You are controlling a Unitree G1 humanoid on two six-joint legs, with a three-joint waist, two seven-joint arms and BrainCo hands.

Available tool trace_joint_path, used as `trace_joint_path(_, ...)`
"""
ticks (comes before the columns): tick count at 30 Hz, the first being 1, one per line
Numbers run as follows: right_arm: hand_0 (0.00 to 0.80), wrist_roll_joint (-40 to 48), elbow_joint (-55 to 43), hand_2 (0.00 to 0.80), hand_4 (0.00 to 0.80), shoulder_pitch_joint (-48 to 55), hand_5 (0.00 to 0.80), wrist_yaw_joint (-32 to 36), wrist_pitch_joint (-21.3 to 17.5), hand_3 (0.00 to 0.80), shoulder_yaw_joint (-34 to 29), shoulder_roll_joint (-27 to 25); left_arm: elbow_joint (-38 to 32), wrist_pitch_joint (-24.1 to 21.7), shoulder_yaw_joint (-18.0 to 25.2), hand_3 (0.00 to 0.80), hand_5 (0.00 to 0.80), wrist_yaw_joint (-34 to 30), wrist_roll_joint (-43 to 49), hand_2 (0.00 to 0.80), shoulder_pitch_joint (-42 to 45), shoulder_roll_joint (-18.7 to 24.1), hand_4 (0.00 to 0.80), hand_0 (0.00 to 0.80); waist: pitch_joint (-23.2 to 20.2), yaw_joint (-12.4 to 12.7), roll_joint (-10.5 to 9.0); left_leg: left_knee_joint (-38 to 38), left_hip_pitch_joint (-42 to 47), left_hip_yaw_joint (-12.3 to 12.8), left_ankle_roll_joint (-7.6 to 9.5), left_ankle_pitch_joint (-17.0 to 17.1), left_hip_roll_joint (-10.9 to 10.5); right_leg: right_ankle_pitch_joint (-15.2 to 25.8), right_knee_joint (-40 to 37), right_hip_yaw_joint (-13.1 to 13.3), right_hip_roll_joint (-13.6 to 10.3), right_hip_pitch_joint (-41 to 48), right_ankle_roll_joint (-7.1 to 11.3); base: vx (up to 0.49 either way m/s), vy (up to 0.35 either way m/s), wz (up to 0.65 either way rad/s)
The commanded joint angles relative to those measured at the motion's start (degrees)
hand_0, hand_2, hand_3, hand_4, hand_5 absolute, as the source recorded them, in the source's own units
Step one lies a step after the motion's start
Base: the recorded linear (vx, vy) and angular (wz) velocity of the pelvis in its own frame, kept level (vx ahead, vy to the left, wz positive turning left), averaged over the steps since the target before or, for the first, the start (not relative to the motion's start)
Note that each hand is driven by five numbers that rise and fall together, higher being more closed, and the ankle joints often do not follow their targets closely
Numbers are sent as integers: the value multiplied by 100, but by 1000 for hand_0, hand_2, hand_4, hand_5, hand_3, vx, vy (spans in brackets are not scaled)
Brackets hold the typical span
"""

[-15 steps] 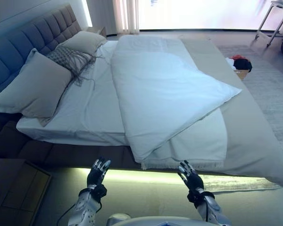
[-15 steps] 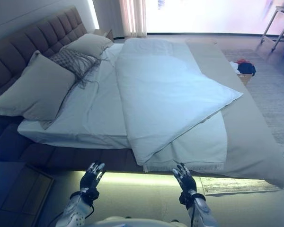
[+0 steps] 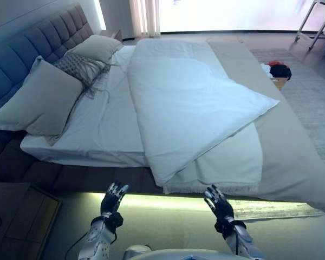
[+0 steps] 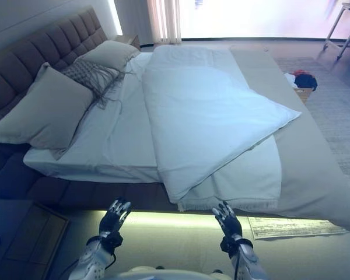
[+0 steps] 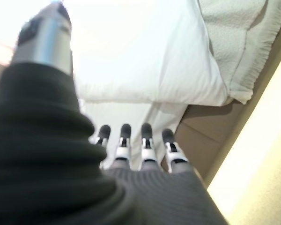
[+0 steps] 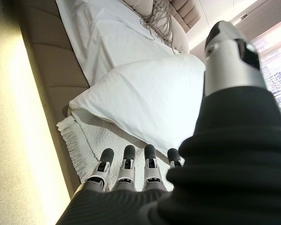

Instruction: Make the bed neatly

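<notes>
The bed (image 3: 97, 179) filled most of the head views, its tufted headboard (image 3: 38, 43) at the robot's left. A white sheet (image 3: 105, 124) covered the mattress on the headboard side. A white duvet (image 3: 189, 108) lay folded over on itself across the middle, one corner (image 3: 275, 103) pointing toward the right and its near corner hanging over the bed's near edge. Under it a fringed blanket (image 3: 233, 168) stuck out at the near edge, fringe (image 6: 72, 140) hanging over the side. A beige cover (image 3: 292, 151) ran along the right part of the bed to the foot end. A rug (image 3: 314, 103) lay on the floor beyond that.

Two beige pillows: a big one (image 3: 40, 103) leaned on the headboard near the robot, a smaller one (image 3: 97, 47) farther back. Between them sat a patterned cushion (image 3: 76, 66) with long tassels trailing onto the sheet. A basket (image 3: 276, 76) with dark and red cloth stood on the rug, just beside the bed's foot end.

Left hand (image 3: 112, 197) hovered low in front of the bed's near side, fingers (image 5: 124, 140) straight and spread, holding nothing, not touching the bed. Right hand (image 3: 219, 203) was level with it, well apart from the left, just below the fringe, fingers (image 6: 126, 161) likewise straight and empty.
</notes>
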Motion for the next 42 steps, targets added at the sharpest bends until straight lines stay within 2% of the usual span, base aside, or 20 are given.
trace_joint_path(1, 0, 59, -398, 0, 0, -194, 0, 78, -140, 0, 200, 78, -111, -242, 83, 0, 0, -4, 223, 0, -266, 197, 0, 0, 66, 167, -360, 953, -404, 292, 321, -252, -393, 99, 229, 13, -264, -38, 183, 4, -30, -2)
trace_joint_path(4, 0, 10, -410, 0, 0, -180, 0, 133, -69, 0, 234, 4, -98, -321, 139, 0, 0, -90, 164, 0, -189, 171, 0, 0, 214, 234, -409, 1607, -733, 100, 310, -318, -498, 89, 391, 122, -239, -172, 98, 7, -21, -13)
trace_joint_path(8, 0, 0, -382, 0, 0, -173, 0, 148, -99, 0, 287, -130, -161, -361, 135, 0, 0, -72, 15, 0, -164, 128, 0, 0, 361, 259, -436, 1717, -888, 57, 364, -263, -583, 181, 363, 217, -207, -249, 71, -11, 49, -11)
trace_joint_path(13, 0, 188, -255, 0, 0, -246, 0, 205, -242, 0, 217, -164, -211, -421, -40, 0, 0, -22, 103, 0, -186, 130, 0, 0, 349, 236, -428, 1463, -807, 88, 461, -382, -621, 175, 497, 296, -304, -361, 174, 25, 126, -7)
trace_joint_path(18, 0, 83, -321, 0, 0, -315, 0, 199, -246, 0, 289, 52, -169, -411, 123, 0, 0, 123, 119, 0, -161, 144, 0, 0, 334, 295, -372, 1245, -617, -12, 598, -418, -700, 117, 917, 346, -597, -506, 386, 81, 153, 5)
trace_joint_path(21, 0, 78, -355, 0, 0, -320, 0, 106, -345, 0, 324, 148, -155, -394, 159, 0, 0, 153, 166, 0, -173, 215, 0, 0, 313, 329, -285, 1226, -647, -126, 715, -410, -786, 118, 1465, 498, -826, -675, 418, 30, 210, 5)
trace_joint_path(24, 0, 242, -438, 0, 0, -268, 0, -62, -504, 0, 325, 208, -67, -408, 66, 0, 0, 122, 219, 0, -269, 264, 0, 0, 285, 336, -128, 1229, -752, -322, 890, -367, -905, 408, 2816, 812, -1118, -1083, 351, 11, 280, 14)
trace_joint_path(26, 0, 342, -514, 0, 0, -159, 0, -85, -545, 0, 277, 173, -56, -358, 41, 0, 0, 75, 218, 0, -310, 327, 0, 0, 270, 306, -6, 1243, -768, -413, 963, -368, -971, 559, 3622, 984, -1163, -1441, 272, 50, 274, 23)
trace_joint_path(28, 0, 348, -502, 0, 0, -68, 0, -11, -586, 0, 245, 134, -59, -250, 62, 0, 0, 75, 170, 0, -352, 383, 0, 0, 253, 274, 53, 1247, -727, -458, 1002, -409, -1038, 628, 4054, 1037, -1152, -1716, 247, 111, 175, 28)
trace_joint_path(31, 0, 396, -468, 0, 0, -66, 0, 132, -581, 0, 226, 81, -71, -134, 86, 0, 0, 196, 71, 0, -407, 427, 0, 0, 248, 245, -82, 1253, -631, -534, 1011, -532, -1189, 839, 3470, 862, -1119, -1812, 327, 186, -7, 22)
trace_joint_path(33, 0, 487, -388, 0, 0, -221, 0, 191, -575, 0, 245, 51, -5, -89, 72, 0, 0, 290, -2, 0, -535, 432, 0, 0, 302, 145, -357, 1285, -481, -640, 982, -778, -1396, 1128, 2162, 749, -1046, -1987, 469, 305, -167, 7)
trace_joint_path(35, 0, 544, -251, 0, 0, -396, 0, 240, -539, 0, 204, 24, 81, -81, 61, 0, 0, 245, -31, 0, -608, 439, 0, 0, 354, 12, -474, 1271, -259, -737, 949, -1041, -1471, 1335, 1015, 686, -923, -2127, 609, 349, -147, -15)
trace_joint_path(37, 0, 509, -169, 0, 0, -439, 0, 304, -465, 0, 140, -18, 184, -146, 100, 0, 0, 92, -76, 0, -571, 435, 0, 0, 357, -87, -481, 1224, -58, -757, 947, -1206, -1457, 1563, 269, 597, -777, -2203, 695, 338, -99, 4)
trace_joint_path(39, 0, 522, -128, 0, 0, -350, 0, 394, -462, 0, 91, -54, 214, -194, 138, 0, 0, -49, -102, 0, -475, 426, 0, 0, 340, -123, -489, 1247, 30, -726, 974, -1305, -1429, 1602, 101, 516, -726, -2277, 690, 329, -120, 21)
trace_joint_path(42, 0, 535, -116, 0, 0, -76, 0, 561, -502, 0, -5, -52, 160, -241, 216, 0, 0, -265, 0, 0, -221, 399, 0, 0, 302, -160, -509, 1435, 92, -701, 982, -1362, -1372, 1584, 179, 565, -722, -2250, 645, 377, -187, 22)
